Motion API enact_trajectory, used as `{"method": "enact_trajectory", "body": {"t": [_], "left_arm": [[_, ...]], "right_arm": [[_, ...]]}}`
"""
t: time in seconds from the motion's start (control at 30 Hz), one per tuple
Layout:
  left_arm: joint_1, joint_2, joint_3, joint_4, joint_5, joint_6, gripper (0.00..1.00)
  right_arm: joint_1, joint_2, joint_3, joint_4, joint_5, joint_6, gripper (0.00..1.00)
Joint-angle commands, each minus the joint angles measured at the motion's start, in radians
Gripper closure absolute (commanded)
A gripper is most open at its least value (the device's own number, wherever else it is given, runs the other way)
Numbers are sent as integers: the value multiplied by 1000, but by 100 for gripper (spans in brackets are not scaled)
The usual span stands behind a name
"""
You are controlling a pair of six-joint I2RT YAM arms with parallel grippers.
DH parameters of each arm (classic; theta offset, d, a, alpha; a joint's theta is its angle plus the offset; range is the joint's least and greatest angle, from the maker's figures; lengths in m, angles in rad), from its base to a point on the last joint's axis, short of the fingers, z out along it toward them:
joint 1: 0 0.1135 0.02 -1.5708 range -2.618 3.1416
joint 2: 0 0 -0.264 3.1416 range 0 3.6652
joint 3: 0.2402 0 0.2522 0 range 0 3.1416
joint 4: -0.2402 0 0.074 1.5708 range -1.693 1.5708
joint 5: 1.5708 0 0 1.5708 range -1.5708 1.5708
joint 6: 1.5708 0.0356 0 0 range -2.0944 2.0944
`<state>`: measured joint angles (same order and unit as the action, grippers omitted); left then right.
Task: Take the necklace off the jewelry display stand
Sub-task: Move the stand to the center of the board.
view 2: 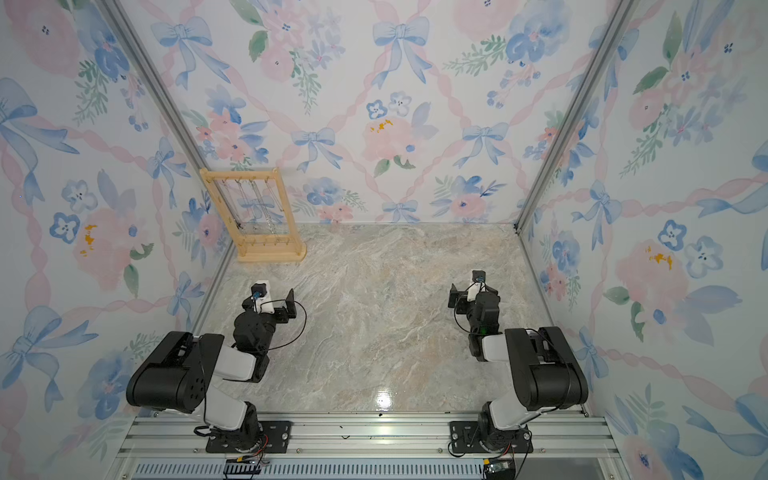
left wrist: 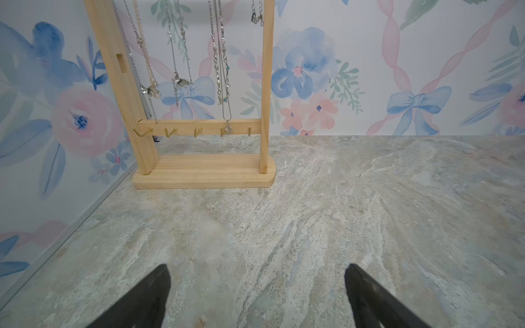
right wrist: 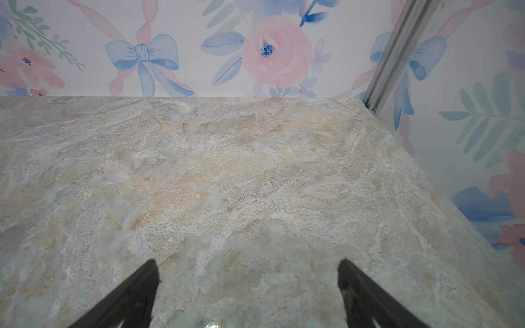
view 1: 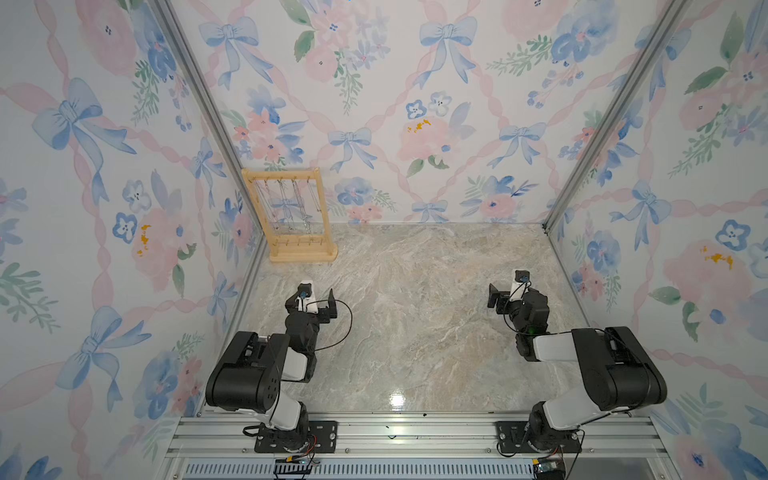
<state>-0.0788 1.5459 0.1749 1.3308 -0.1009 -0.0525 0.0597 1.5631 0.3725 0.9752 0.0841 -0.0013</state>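
Observation:
The jewelry display stand (view 1: 303,252) (view 2: 272,254) is a light wooden frame on a flat base, upright in the far left corner against the wall. Several thin silver necklaces (view 1: 296,203) hang from its top bar. The left wrist view shows the stand (left wrist: 203,176) ahead, with chains and pendants (left wrist: 220,71) dangling above the gold hooks (left wrist: 170,132) of the lower bar. My left gripper (view 1: 311,298) (left wrist: 257,268) is low over the table, well short of the stand, open and empty. On the right side my right gripper (view 1: 513,291) (right wrist: 247,264) is open and empty, far from the stand.
The marble-patterned table (view 1: 415,316) is walled by floral panels on three sides. Metal corner posts (view 1: 216,124) (view 1: 598,137) rise at the back corners. An aluminium rail (view 1: 415,432) carrying both arm bases runs along the near edge.

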Motion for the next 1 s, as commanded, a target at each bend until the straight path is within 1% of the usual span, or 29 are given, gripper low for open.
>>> {"method": "enact_trajectory", "body": {"t": [0.0, 0.33, 0.43, 0.6, 0.97], "left_arm": [[-6, 0, 15, 11, -14, -2, 2], [-6, -1, 15, 11, -13, -1, 2], [-6, 1, 15, 11, -14, -2, 2], [5, 1, 16, 11, 5, -9, 2], [8, 3, 16, 11, 10, -10, 2]], "right_arm": [[-6, -5, 0, -20, 14, -1, 1], [-6, -4, 0, -20, 14, -1, 1], [-38, -5, 2, -21, -39, 25, 1], [-44, -4, 1, -20, -51, 29, 1], [-33, -5, 2, -19, -31, 19, 1]]}}
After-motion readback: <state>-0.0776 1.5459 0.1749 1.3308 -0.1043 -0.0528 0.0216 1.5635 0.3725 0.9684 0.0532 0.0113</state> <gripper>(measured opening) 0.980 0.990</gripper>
